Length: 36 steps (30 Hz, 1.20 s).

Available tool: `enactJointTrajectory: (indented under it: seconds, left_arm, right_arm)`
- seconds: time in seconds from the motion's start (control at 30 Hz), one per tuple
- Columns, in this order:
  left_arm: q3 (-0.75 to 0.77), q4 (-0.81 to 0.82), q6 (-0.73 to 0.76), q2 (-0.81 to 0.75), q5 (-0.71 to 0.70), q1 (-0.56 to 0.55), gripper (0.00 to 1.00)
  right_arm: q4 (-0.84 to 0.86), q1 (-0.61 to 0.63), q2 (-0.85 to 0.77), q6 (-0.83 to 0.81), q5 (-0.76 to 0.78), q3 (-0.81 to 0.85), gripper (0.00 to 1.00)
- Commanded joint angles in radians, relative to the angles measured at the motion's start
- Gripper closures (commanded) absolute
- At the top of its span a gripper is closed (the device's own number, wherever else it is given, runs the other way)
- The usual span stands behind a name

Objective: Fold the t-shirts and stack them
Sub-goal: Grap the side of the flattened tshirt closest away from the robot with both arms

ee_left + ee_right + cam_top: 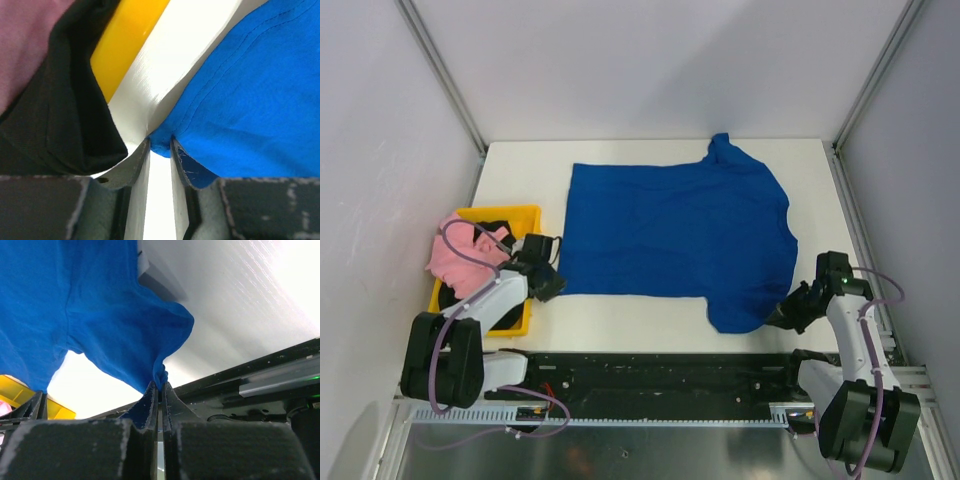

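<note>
Blue t-shirt [675,235] spread flat mid worktop [620,310]. Left pincer [160,148] almost closed, nipping near-left hem corner. Right pincer [160,386] clamped tight on near-right sleeve edge. Pink t-shirt [455,255] draped over yellow bin [520,212], left.

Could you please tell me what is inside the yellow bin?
A pink t-shirt, spilling over the rim, and a black t-shirt. They and the left arm hide the bin floor.
</note>
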Motion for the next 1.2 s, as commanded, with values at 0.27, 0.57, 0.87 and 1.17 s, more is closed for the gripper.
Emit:
enactJointTrajectory:
  seconds: [0.27,0.57,0.87,1.17]
  left_arm:
    - [0.051,-0.087,0.060,-0.058,-0.090,-0.024,1.00]
    - [0.055,-0.149,0.096,-0.137,-0.056,-0.031,1.00]
    - [0.088,-0.209,0.115,-0.191,-0.067,-0.035,1.00]
    - [0.221,-0.210,0.111,-0.062,-0.127,-0.039,1.00]
  right_arm:
    - [-0.010,-0.024,0.029,-0.043,-0.053,0.086,1.00]
    - [-0.111,-0.024,0.004,-0.023,-0.008,0.147,1.00]
    - [-0.183,0.023,-0.020,-0.034,0.042,0.215,1.00]
    - [0.019,0.093,0.001,-0.026,0.065,0.283,1.00]
